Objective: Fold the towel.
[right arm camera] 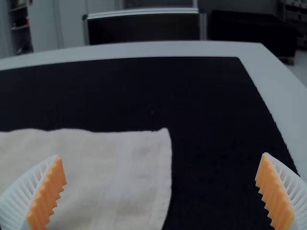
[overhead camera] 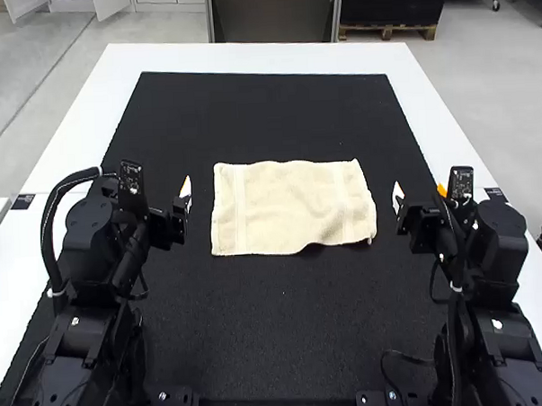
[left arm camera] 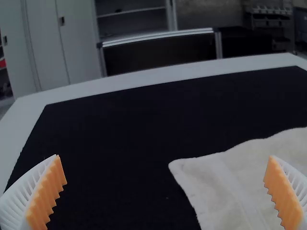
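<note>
Hanging over the left and right sides of the mat [overhead camera: 286, 346], the left gripper [left arm camera: 164, 160] and right gripper [right arm camera: 161, 155] have their jaws apart, presumably so each can take one end of the towel [overhead camera: 289, 202], laid flat mid-mat.

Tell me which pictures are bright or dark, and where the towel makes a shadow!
High view: bright, with a small shadow under the wavy near edge of the towel; left wrist view: dim; right wrist view: dim too, the white table looking dull.
</note>
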Controlling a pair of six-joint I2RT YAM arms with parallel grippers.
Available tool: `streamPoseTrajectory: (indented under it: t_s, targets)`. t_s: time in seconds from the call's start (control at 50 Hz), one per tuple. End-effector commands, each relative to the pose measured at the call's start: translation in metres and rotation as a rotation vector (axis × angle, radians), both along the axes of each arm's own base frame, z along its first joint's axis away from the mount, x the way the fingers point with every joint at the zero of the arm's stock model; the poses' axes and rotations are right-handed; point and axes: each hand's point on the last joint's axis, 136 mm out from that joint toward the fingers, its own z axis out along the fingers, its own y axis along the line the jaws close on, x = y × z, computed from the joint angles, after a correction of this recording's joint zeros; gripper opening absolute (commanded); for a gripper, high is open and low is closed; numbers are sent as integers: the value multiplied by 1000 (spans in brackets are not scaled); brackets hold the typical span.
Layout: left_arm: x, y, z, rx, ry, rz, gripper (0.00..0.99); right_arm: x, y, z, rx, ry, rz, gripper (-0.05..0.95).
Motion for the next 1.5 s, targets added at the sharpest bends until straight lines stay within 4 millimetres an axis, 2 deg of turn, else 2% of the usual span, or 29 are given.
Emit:
streamPoseTrajectory:
  t_s: [0.0,0.14,0.22,0.4,0.48,0.52,0.58,0.62,0.66,0.7,0.74,0.86,0.9,0.98,1.08,1.24,1.34,1.42,1.48]
  targets:
    - [0,4,0,-9,-5,18,970,-1,3,-7,-6,20,22,921]
    - [0,4,0,-9,-5,18,970,-1,2,-7,-7,21,17,921]
    - [0,4,0,-9,-5,18,970,-2,12,-7,-23,16,71,920]
    - [0,3,3,-14,-15,15,970,-3,14,-7,-25,17,87,920]
    - [-2,-9,11,7,-50,-51,970,-3,19,-4,21,12,109,920]
    - [-3,-12,18,45,-83,-66,970,-4,21,-2,87,17,111,920]
    - [-6,-12,38,4,-160,-74,970,-3,21,6,63,-20,113,920]
    - [-9,-10,55,-43,-223,-68,970,-2,19,21,-81,-107,113,920]
    - [-15,-5,77,-82,-312,-46,970,-2,18,26,-209,-149,107,920]
    - [-19,2,92,-99,-376,-13,970,-2,18,29,-261,-170,105,920]
    - [-27,11,111,-54,-462,44,970,-3,18,34,-289,-194,103,920]
    - [-35,18,128,138,-535,131,970,-6,29,39,-296,-225,172,920]
    - [-39,17,138,183,-563,137,970,-10,35,57,-360,-315,190,920]
    - [-42,3,147,251,-558,63,970,-16,40,76,-385,-377,209,920]
    - [-50,-7,162,284,-546,12,970,-23,39,102,-287,-431,200,920]
    - [-80,22,221,85,-594,141,970,-42,32,171,-203,-518,165,918]
    - [-94,26,252,-12,-604,138,970,-43,27,201,-129,-481,155,918]
    - [-91,21,277,-77,-540,90,969,-43,28,244,17,-435,186,918]
    - [-75,16,298,-144,-475,36,969,-33,33,277,146,-348,242,918]
